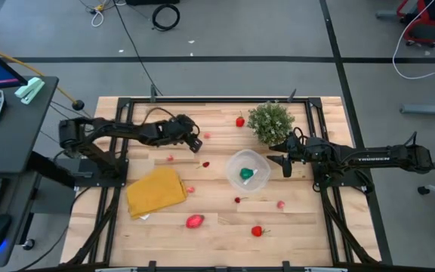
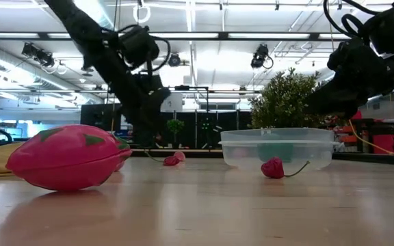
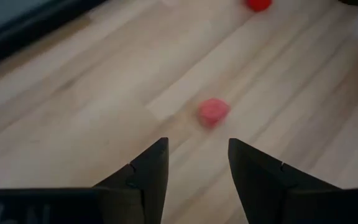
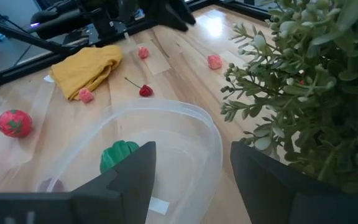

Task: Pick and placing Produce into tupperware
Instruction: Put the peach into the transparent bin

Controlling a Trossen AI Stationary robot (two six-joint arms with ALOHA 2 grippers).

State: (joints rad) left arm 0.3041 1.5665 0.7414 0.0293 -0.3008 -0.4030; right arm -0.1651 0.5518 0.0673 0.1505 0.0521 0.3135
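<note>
My left gripper (image 3: 197, 149) stands open above the bare wood at the table's far left (image 1: 197, 143). A small pink piece of produce (image 3: 213, 112) lies on the table just ahead of its fingertips, untouched (image 1: 207, 136). A red piece (image 1: 240, 121) lies farther on. The clear round tupperware (image 1: 248, 170) stands at mid-table with one green piece (image 4: 118, 154) inside. My right gripper (image 4: 191, 152) hovers open at the tupperware's right rim (image 1: 276, 157), holding nothing. More red and pink pieces lie scattered on the wood.
A bushy potted plant (image 1: 270, 121) stands just beyond the tupperware, close to my right gripper. A yellow cloth (image 1: 155, 191) lies at the near left. A large pink fruit (image 1: 195, 221) and a red strawberry (image 1: 257, 231) lie near the front edge. A black frame (image 1: 202, 100) borders the table.
</note>
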